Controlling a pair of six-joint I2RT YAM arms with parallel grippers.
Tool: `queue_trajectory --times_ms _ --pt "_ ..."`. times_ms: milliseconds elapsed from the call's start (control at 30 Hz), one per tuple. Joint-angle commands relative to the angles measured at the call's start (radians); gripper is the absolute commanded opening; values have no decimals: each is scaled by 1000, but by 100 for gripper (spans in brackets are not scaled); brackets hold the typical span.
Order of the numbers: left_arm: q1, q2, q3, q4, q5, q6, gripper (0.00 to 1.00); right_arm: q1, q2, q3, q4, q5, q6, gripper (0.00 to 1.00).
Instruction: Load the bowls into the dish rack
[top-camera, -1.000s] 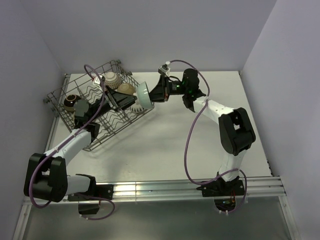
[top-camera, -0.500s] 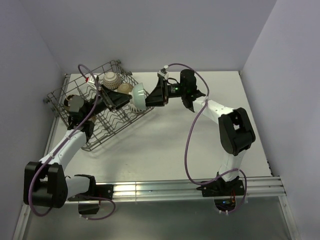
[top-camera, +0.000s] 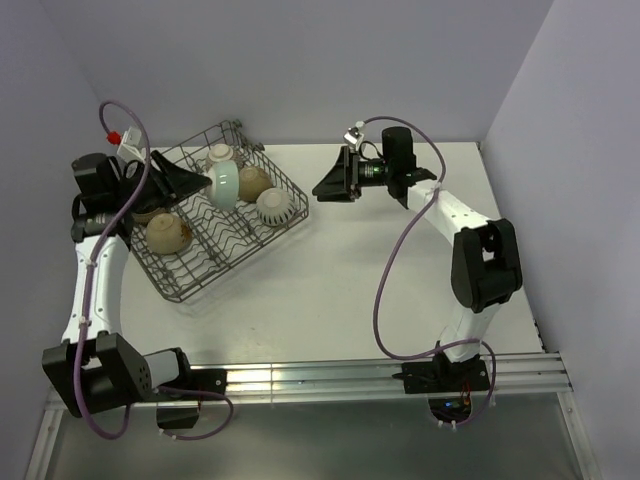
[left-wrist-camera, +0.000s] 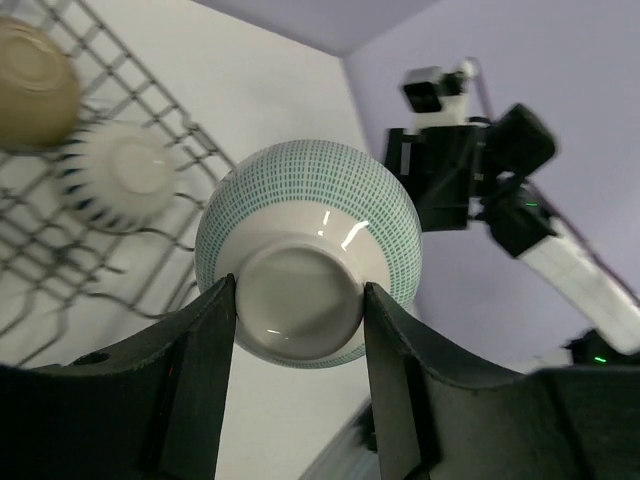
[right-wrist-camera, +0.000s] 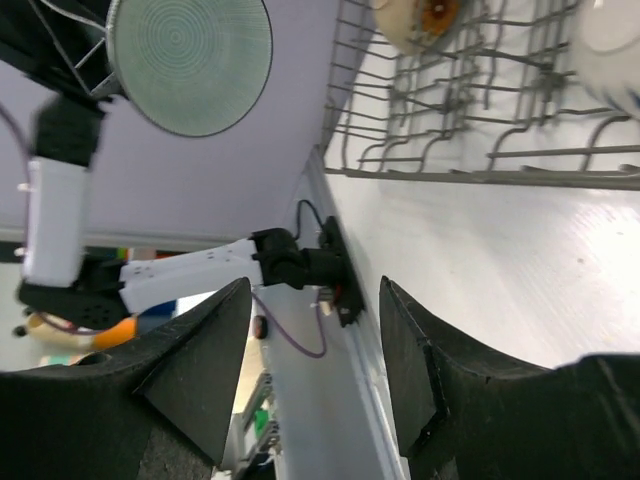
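The left gripper (top-camera: 207, 184) is pinching a pale green bowl (top-camera: 226, 186) by its foot: in the left wrist view its two fingers (left-wrist-camera: 215, 335) press against either side of the ring under the bowl's teal-gridded white outside. The bowl is held on its side in the air over the far middle of the dish rack (top-camera: 245, 258), touching none of the wires. A second ago the right gripper (top-camera: 320, 187) held this bowl at the rack's right edge, and half a second ago both grippers met at it; now the left arm alone carries it and has swung back toward the rack's left side. The right gripper has drawn away to the right of the rack, its fingers spread with nothing between them. Inside the rack rest a tan bowl (top-camera: 167, 232) near its left side, a white patterned bowl (top-camera: 272, 205) by its right corner, another tan bowl (top-camera: 252, 182) beside the held one, and a white bowl (top-camera: 220, 155) at the far edge.
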Motion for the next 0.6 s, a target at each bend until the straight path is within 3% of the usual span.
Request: queue_trajectory --times_ms 0,100,133,200,567 --pt "32 26 164 -487 -61 432 0 -5 -80 98 -283 86 -289 61" --pt "56 74 234 -620 -186 537 0 -4 -67 180 -485 189 -453 62" --pt "63 82 245 -678 -218 590 0 -2 -61 199 -525 209 -483 68" --pt "81 94 256 -708 -290 647 0 -2 -53 231 -622 253 -555 71" --pt "106 141 209 -779 -534 811 0 -4 -110 185 -703 330 -669 78"
